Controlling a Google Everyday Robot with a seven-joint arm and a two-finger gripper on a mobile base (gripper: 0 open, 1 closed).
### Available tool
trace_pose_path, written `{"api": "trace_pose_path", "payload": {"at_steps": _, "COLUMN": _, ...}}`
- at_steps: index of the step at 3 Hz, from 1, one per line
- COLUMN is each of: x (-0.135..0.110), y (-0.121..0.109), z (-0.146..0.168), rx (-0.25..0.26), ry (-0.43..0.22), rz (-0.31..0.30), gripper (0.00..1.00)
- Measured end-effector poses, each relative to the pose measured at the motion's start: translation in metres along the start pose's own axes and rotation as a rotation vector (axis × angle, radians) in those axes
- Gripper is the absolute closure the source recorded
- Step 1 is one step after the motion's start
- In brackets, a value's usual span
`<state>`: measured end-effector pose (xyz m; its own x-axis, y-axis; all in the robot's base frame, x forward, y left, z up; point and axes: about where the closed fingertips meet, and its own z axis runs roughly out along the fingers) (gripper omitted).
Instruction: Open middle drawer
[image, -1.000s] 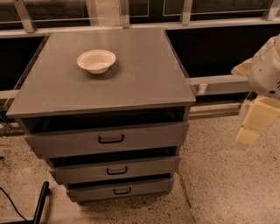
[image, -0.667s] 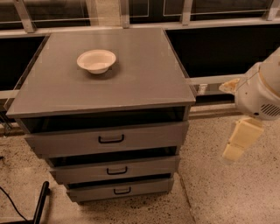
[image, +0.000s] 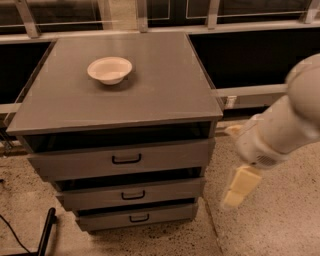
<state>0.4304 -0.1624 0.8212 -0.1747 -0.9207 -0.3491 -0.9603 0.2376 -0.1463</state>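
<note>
A grey cabinet (image: 125, 95) has three drawer fronts stacked on its front face. The middle drawer (image: 165, 191) is the medium-height front with a small black bar handle (image: 133, 195). It sits between the taller top front (image: 75, 162) and the slim bottom front (image: 170, 214). A dark gap shows above each front. My gripper (image: 239, 184), cream-coloured on a white arm (image: 285, 125), hangs over the floor just right of the cabinet. It is below the middle drawer's height, apart from it and holding nothing.
A white bowl (image: 110, 69) sits on the cabinet top. Dark window panels with metal rails (image: 250, 91) run behind. Speckled floor (image: 280, 220) lies to the right. A black bar (image: 46, 231) and a cable (image: 12, 234) lie at lower left.
My arm and gripper have swung left and down, from the right edge of view to close beside the cabinet's right side. The drawers and bowl have not moved.
</note>
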Motion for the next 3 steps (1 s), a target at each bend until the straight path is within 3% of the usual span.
{"api": "trace_pose_path", "payload": {"at_steps": 1, "x": 0.009, "y": 0.009, "z": 0.051, "rx": -0.033, "ry": 0.052, "rz": 0.012, "gripper": 0.00}}
{"api": "trace_pose_path", "payload": {"at_steps": 3, "x": 0.014, "y": 0.017, "z": 0.068, "rx": -0.049, "ry": 0.061, "rz": 0.006, "gripper": 0.00}}
